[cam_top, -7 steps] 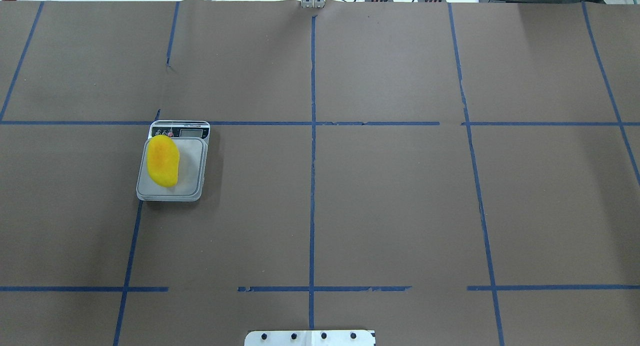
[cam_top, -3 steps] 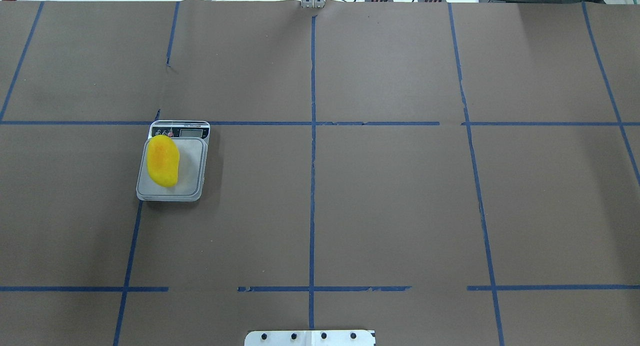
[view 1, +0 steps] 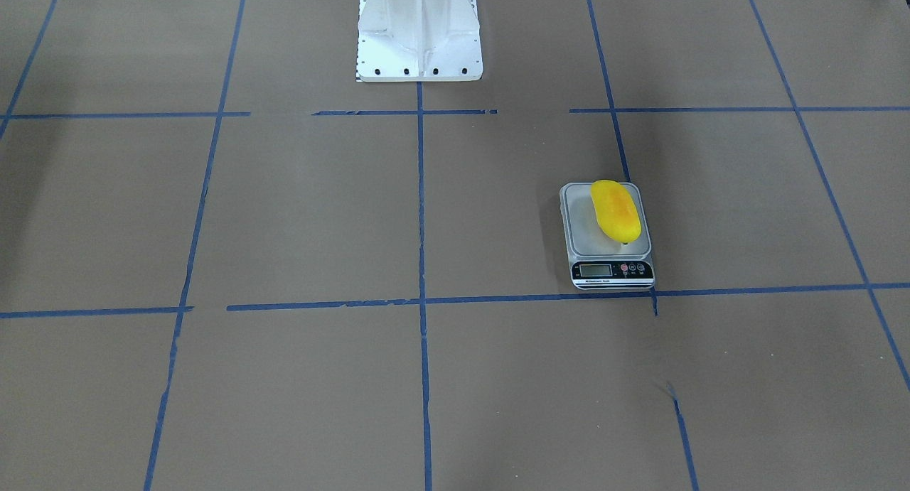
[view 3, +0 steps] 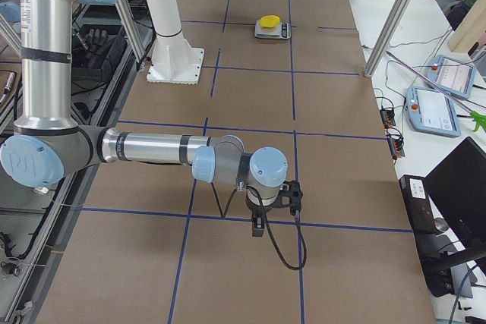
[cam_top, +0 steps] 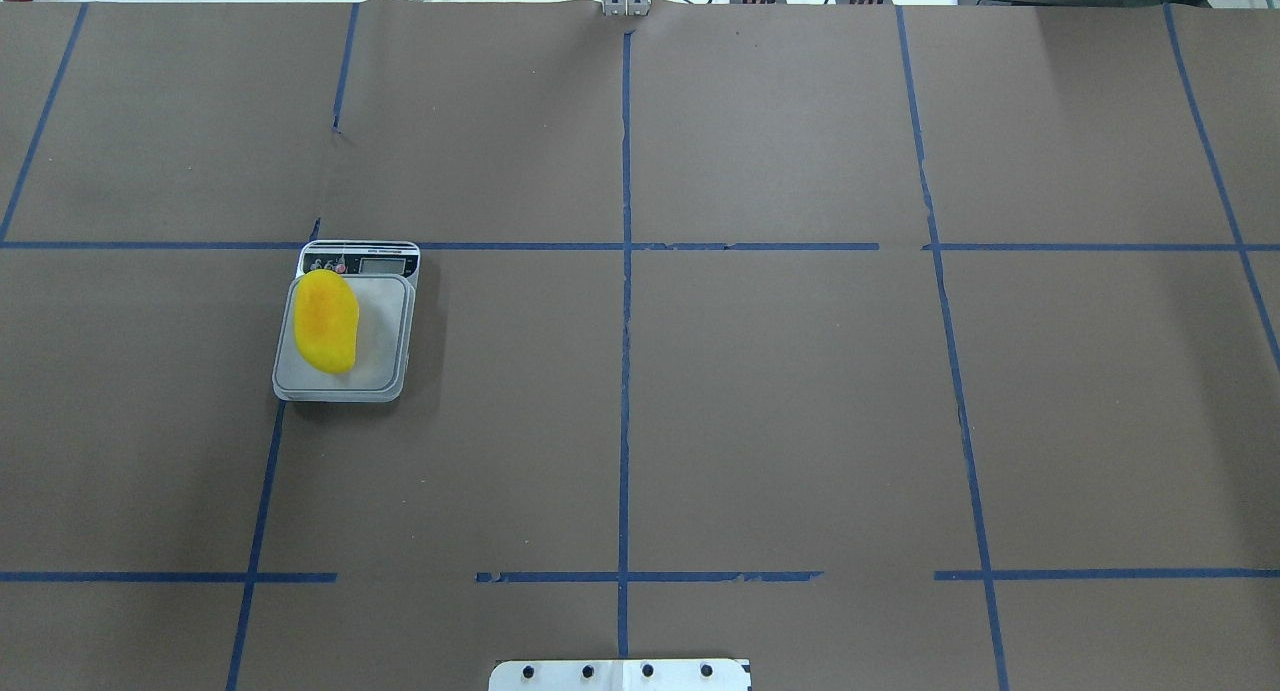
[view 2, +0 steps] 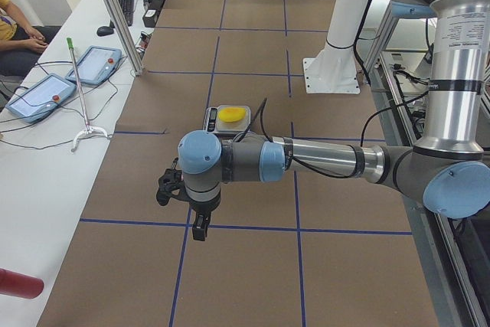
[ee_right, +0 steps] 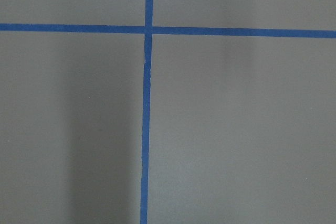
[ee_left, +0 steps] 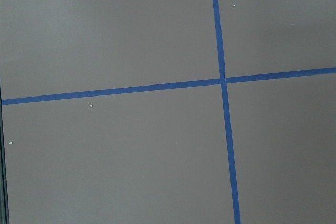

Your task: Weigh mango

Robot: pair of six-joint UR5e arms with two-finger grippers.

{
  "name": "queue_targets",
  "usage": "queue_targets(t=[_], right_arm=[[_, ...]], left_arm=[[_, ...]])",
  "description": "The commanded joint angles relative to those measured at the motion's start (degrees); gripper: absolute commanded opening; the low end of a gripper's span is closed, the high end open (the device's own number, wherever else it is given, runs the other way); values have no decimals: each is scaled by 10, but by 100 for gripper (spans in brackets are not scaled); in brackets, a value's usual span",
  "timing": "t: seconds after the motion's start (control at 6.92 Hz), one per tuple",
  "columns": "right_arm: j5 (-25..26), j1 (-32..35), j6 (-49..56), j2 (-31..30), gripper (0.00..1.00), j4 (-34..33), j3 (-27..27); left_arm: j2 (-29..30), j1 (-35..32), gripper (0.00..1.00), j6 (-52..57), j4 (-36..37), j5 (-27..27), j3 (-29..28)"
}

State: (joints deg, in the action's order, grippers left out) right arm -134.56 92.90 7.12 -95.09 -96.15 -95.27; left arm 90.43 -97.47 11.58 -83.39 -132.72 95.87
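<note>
Nothing's moved since a second ago: mango (cam_top: 326,322) lies on the scale (cam_top: 385,371), on the counter's (cam_top: 700,421) left half. Can't tell if left fingers (view 2: 199,227) or right fingers (view 3: 258,227) are apart. Looks light, glossy, probably slippery; I'd grab across its narrow middle.

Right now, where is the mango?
In the overhead view the mango lies on the scale, toward its platform's left edge, on the robot's left side. The scale's display end sits at a blue tape line.
</note>
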Motion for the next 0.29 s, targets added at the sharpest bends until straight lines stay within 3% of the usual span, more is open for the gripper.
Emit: queue_targets(t=[0.0, 0.14], right_arm=[[0, 0, 0, 0, 100, 0, 0], [0, 0, 0, 0, 100, 0, 0]], left_arm=[[0, 0, 100, 0, 0, 2, -2], [-1, 1, 100, 0, 0, 2, -2]])
